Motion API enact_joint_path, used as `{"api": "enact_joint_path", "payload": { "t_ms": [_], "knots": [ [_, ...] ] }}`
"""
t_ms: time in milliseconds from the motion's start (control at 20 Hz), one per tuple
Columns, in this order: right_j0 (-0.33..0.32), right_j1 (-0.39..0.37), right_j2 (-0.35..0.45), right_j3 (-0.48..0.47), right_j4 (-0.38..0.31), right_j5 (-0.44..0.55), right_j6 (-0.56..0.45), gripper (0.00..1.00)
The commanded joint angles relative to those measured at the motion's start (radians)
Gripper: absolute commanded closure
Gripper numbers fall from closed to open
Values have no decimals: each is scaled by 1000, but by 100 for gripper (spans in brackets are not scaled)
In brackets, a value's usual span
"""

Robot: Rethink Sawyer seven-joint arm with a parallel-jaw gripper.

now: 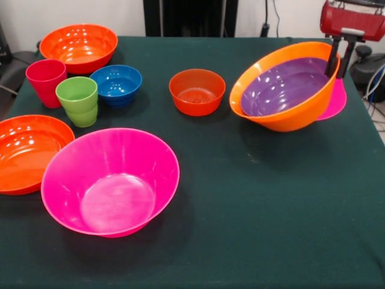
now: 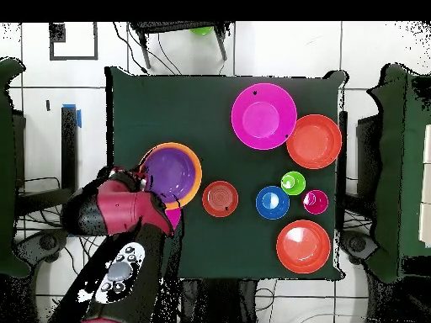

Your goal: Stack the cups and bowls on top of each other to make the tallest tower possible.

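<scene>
Nearest, at eight o'clock on the surface [image 1: 252,241], a pink bowl [image 1: 110,180] sits loose. Cups [image 1: 77,100] wait at ten o'clock. At two o'clock hangs a stack [image 1: 287,87]: purple in orange, tilted in front of a pink bowl. The claw [image 1: 337,60] grips the orange rim. Judged mid-carry; next comes lifting, then moving on, still tilted.

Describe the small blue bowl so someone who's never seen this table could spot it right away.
Start at the cloth-covered table and find the two cups standing side by side, the red cup and the green cup. The blue bowl sits right beside the green cup, open side up. It is the only blue thing on the table, and wider and lower than the cups.
</scene>
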Motion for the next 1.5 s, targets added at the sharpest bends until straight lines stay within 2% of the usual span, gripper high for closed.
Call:
{"api": "enact_joint_path", "payload": {
  "t_ms": [50,350,750,1100,1500],
  "knots": [
    [14,-28,13,105,-58,76,90,100],
    [40,-37,-10,163,-62,32,102,100],
    [-17,-80,10,227,-105,3,59,100],
    [-39,-103,8,228,-128,28,46,100],
    [-59,-69,0,205,-152,17,48,100]
  ]
}}
